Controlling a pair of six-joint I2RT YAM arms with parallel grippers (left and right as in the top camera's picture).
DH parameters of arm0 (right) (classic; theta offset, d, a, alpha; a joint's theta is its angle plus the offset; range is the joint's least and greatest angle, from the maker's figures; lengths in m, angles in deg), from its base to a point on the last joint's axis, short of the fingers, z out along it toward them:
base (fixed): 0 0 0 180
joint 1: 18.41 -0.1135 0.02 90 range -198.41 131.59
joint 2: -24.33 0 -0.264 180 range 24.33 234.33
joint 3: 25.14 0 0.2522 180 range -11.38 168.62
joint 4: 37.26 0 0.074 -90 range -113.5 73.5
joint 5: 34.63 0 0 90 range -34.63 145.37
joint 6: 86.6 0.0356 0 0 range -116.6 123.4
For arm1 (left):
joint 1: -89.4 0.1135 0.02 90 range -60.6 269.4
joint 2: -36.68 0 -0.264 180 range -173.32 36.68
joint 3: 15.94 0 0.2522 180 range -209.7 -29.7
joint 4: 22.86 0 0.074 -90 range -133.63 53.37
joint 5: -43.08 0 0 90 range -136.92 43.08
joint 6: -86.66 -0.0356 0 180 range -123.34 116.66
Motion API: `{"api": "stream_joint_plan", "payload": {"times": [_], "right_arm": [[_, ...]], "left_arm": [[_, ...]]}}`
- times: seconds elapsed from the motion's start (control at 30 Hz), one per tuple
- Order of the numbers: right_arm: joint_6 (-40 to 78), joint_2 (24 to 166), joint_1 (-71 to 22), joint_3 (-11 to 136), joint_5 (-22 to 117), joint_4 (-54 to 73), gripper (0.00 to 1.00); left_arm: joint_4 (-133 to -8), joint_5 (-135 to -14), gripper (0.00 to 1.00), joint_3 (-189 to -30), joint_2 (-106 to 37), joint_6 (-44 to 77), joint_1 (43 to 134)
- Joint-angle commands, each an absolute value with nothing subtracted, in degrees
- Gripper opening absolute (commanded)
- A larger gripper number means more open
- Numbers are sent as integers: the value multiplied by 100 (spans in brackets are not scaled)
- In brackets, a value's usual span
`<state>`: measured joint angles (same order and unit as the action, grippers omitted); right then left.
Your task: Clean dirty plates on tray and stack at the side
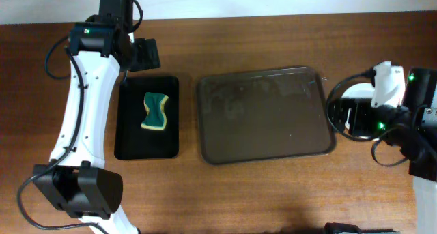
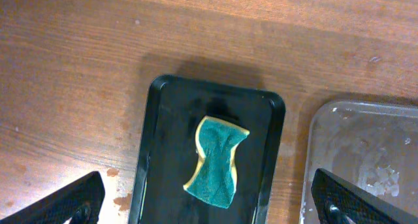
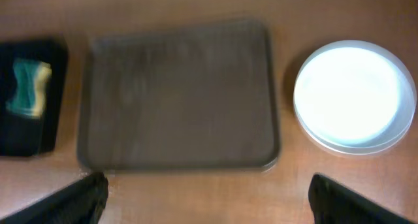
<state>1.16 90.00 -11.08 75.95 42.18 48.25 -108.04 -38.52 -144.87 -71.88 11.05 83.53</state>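
The large brown tray (image 1: 265, 114) lies mid-table with nothing on it, only faint wet smears; it also shows in the right wrist view (image 3: 179, 96) and at the right edge of the left wrist view (image 2: 366, 159). White plates (image 1: 355, 89) sit on the table right of the tray, partly hidden by my right arm; in the right wrist view the plates (image 3: 354, 95) look clean. How many are stacked I cannot tell. My right gripper (image 1: 348, 118) hovers above them, open and empty (image 3: 206, 198). My left gripper (image 1: 145, 53) is open and empty (image 2: 209, 208), above the far end of the black tray.
A smaller black tray (image 1: 147, 117) lies left of the brown tray, holding a green and yellow sponge (image 1: 156, 112), which also shows in the left wrist view (image 2: 219, 160). Bare wooden table surrounds both trays.
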Motion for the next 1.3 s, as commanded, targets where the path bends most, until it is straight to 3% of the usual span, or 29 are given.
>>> {"api": "stream_joint_plan", "payload": {"times": [0.0,0.2,0.37,0.5,0.97,1.07,1.13,1.23,1.27], "right_arm": [[81,8515,-1597,6778,4428,3109,99],[83,5385,-1967,1882,4750,-832,99],[83,3337,-2220,-455,5010,-2235,99],[83,2489,-2220,-1106,4986,-2119,99],[81,2452,-2220,-1106,4988,-1946,99],[81,2452,-2220,-1106,4988,-1946,99],[83,2452,-2220,-1106,4988,-1944,99],[83,2452,-2220,-1106,4988,-1946,99],[83,2452,-2220,-1106,4988,-1946,99]], "left_arm": [[-10809,-3852,100,-14470,-7212,1118,8355],[-10809,-3852,100,-14470,-7212,1118,8355],[-10809,-3852,100,-14470,-7212,1118,8355],[-10809,-3852,99,-14470,-7212,1118,8355],[-10809,-3852,99,-14470,-7212,1118,8355],[-10798,-3303,99,-14470,-6864,1118,8357],[-9567,-3592,99,-13838,-5734,965,8357],[-7917,-4416,99,-12221,-4366,-576,8403],[-7019,-4899,100,-10986,-3474,-1105,8593]]}}
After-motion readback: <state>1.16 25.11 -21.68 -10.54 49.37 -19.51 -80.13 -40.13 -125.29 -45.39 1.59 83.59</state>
